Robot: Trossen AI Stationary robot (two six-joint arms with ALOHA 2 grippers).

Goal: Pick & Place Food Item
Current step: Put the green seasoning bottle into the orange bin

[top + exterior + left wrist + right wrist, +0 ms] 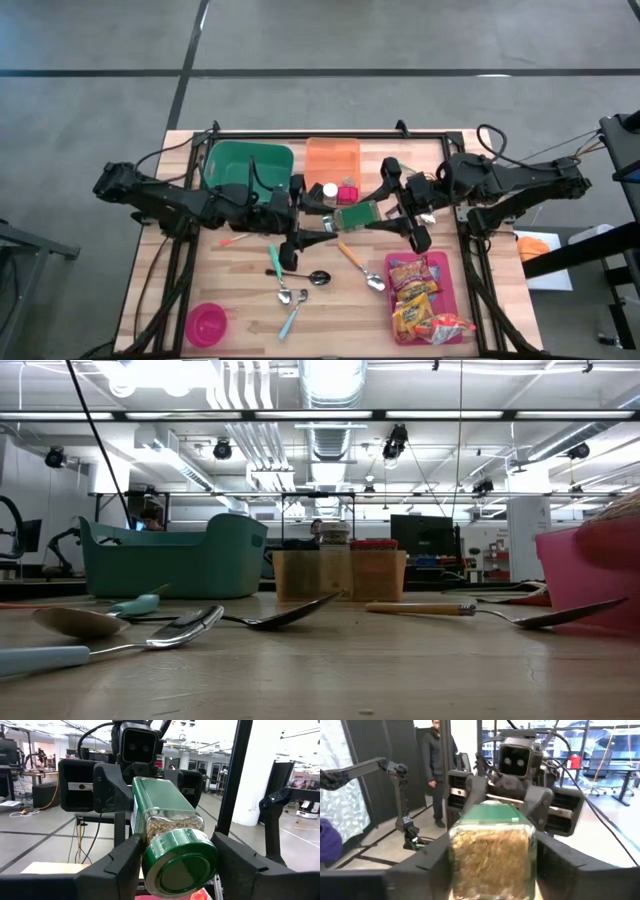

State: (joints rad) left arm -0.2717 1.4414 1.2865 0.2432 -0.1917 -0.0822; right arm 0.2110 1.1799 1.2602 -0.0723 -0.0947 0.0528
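A spice jar [356, 214] with a green label, a green cap and seeds showing through its glass hangs lengthwise above the middle of the table, between my two grippers. My left gripper [326, 214] is shut on its cap end and my right gripper [386, 212] on its glass base end. Both point level and face each other. In the left wrist view the green cap [180, 866] faces the camera. In the right wrist view the glass base [492, 854] does. The low view shows neither jar nor grippers. My left gripper pinches the jar at its cap end [150, 851] between its two fingers [122, 867], coming level from the table's left, along the jar. The jar lies level, clear of the table. My right gripper pinches the glass base end [457, 851] between its two fingers [427, 867], one on each side. It comes level from the table's right, along the jar. The jar is clear of the table.
A green bin [245, 165] and an orange container [332, 158] stand at the back. At the front right a pink tray [448, 270] holds snack packets. Spoons [290, 292] lie at the centre front, and a pink bowl [207, 322] at the front left.
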